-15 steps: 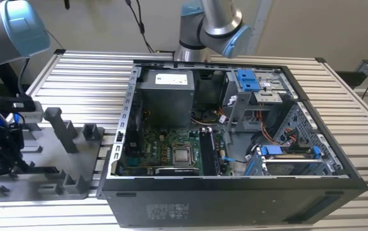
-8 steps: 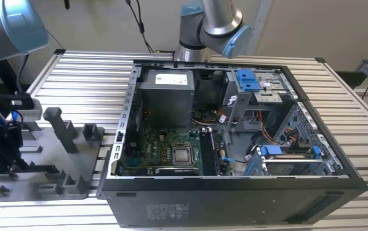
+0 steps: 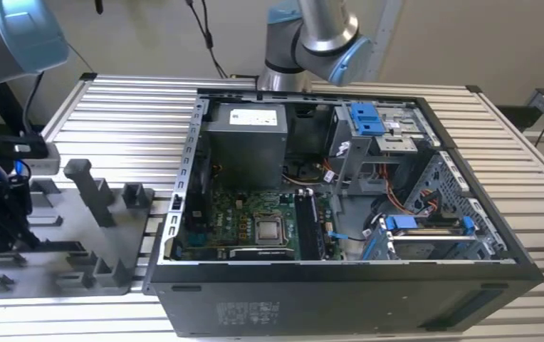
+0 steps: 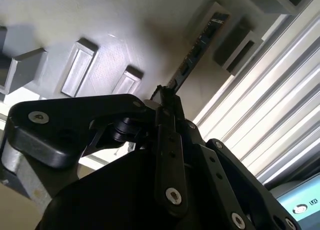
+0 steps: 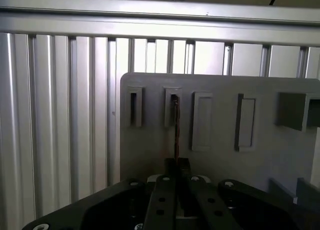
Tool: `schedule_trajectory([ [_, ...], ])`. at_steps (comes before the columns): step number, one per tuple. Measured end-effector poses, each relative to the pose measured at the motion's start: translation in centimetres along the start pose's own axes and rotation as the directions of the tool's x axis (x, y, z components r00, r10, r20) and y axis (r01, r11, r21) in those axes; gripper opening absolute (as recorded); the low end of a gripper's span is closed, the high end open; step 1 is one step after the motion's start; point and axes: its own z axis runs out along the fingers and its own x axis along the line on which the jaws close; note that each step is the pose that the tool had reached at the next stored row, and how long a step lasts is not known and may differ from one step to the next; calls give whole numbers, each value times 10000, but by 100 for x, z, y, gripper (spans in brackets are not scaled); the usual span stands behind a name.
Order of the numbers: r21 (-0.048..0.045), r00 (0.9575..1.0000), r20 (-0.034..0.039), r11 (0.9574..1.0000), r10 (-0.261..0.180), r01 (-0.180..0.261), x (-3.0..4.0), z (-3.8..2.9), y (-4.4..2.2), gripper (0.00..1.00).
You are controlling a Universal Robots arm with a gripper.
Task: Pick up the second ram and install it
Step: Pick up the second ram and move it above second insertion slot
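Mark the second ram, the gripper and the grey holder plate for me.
second ram (image 5: 176,130): first wrist view, middle of its thin edge.
gripper (image 5: 178,165): first wrist view, midway between its fingertips.
grey holder plate (image 5: 152,140): first wrist view, bare face between two slots.

The gripper (image 5: 178,166) is matte black, and the second ram (image 5: 176,125) is dark with a brownish edge. The holder plate (image 5: 220,155) is plain grey and the ribbed table (image 3: 120,107) silver-striped. Inside the black computer case (image 3: 348,303), the motherboard (image 3: 238,217) at seven o'clock is green and the drive brackets (image 3: 365,117) at one o'clock are blue.
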Motion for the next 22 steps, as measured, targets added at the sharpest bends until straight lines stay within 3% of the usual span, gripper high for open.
schedule_trajectory([
  [14,8,9994,272,9997,232,-232,-4,-158,-2,14],
  [22,10,9988,292,9992,397,-397,-5,-253,-5,14],
])
